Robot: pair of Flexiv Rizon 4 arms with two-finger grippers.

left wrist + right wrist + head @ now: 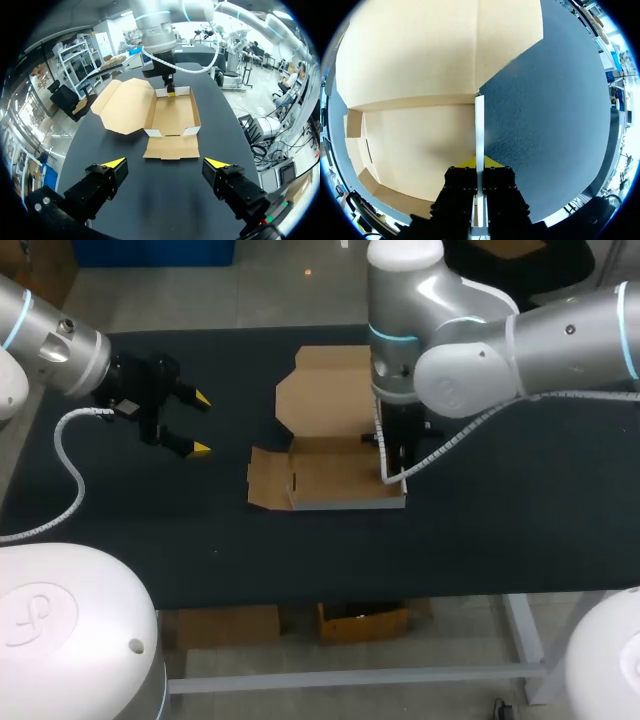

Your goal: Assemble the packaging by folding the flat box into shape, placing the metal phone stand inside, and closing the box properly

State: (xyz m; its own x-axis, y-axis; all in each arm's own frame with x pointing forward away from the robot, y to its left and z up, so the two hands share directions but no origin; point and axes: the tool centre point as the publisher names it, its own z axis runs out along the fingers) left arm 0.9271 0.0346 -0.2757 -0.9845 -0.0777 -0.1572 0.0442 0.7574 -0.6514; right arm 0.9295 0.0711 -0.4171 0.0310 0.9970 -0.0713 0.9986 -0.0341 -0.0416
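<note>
On the table (500, 530), the cardboard box (340, 475) sits centred and half formed, its lid (325, 395) flat at 12 o'clock. The right gripper (479, 162) pinches the box's 3 o'clock side wall (479, 125). The left gripper (202, 424) hangs wide open and empty at 9 o'clock. Folding is likely the step in hand; next, the flat 9 o'clock flap (265, 480) needs raising.

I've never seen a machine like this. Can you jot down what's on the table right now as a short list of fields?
Table: black top
Box: brown cardboard, tray part folded up
Lid: open, lying flat behind the tray
Flap: one end flap flat on the table
Left tool: open, holding nothing, off to the side of the box
Right tool: closed on the box's side wall
Phone stand: not seen in any view
</note>
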